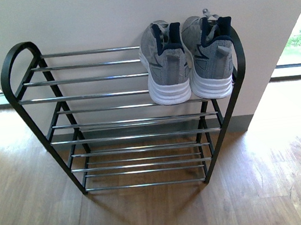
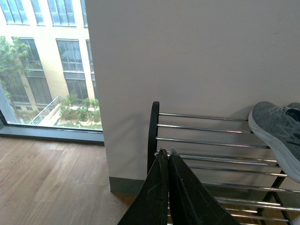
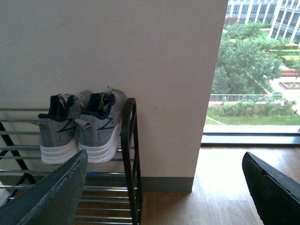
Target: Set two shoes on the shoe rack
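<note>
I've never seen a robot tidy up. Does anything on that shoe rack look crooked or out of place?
Nothing stands out. The left shoe and right shoe stand upright, side by side, at the right end of the rack's top shelf, heels slightly past the front bar. No damage shows.
</note>
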Motion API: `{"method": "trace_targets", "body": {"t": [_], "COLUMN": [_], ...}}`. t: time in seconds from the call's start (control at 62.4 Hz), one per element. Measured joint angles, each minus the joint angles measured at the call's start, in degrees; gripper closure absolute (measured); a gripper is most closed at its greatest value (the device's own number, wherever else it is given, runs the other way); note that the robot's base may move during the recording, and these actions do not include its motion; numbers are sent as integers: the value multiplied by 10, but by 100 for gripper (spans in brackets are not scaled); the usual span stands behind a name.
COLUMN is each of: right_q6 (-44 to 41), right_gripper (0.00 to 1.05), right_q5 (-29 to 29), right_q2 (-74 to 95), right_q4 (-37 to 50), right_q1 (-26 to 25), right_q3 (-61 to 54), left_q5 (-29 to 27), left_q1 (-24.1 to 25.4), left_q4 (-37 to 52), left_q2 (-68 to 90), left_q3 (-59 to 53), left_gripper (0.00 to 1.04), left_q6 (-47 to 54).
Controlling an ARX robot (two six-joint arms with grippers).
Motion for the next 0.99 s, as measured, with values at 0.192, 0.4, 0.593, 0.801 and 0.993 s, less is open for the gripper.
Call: {"method": "trace_targets", "body": {"t": [0.192, 0.4, 0.593, 0.801, 0.993], "right_q6": [0, 0, 0, 0, 0], "right_gripper": [9, 9, 9, 9, 9], "right_q5": [0, 0, 0, 0, 0], "right_q2": [0, 0, 0, 0, 0], "right_q4": [0, 0, 0, 0, 0], "right_q1": [0, 0, 0, 0, 0], "right_q3": [0, 0, 0, 0, 0], "left_q5": [0, 0, 0, 0, 0], "left_q1": [0, 0, 0, 1, 1], "left_q4": [-42, -83, -135, -206, -205], "left_q2": [-42, -83, -128, -195, -196], "left_q3": [0, 0, 0, 0, 0], "left_gripper": [104, 104, 104, 104, 97], "left_q6": [0, 0, 0, 0, 0]}}
